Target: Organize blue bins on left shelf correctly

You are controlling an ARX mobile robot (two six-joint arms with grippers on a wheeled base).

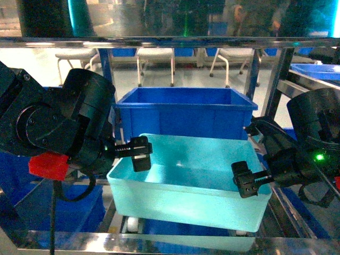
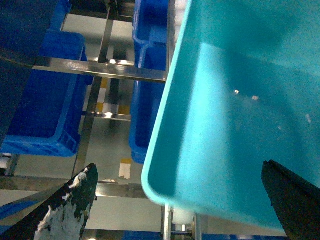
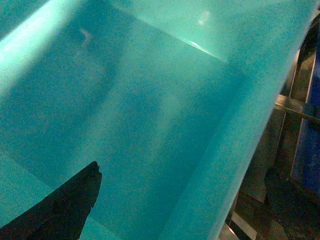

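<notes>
Straddling the turquoise bin (image 1: 191, 186), both grippers seemingly open.

Right pincer (image 3: 165, 200) (outer finger blurred)

both arms: black rounded housings. left arm (image 1: 58, 122) has red block, lower left; black cable below. right arm (image 1: 313, 143) shows green led. left fingertip (image 2: 65, 212) has white scuffing.

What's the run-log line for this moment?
tub: on shelf rollers, before royal-blue bin | left gripper: open, straddling left rim | right gripper: open, straddling right rim | tub empty
</notes>
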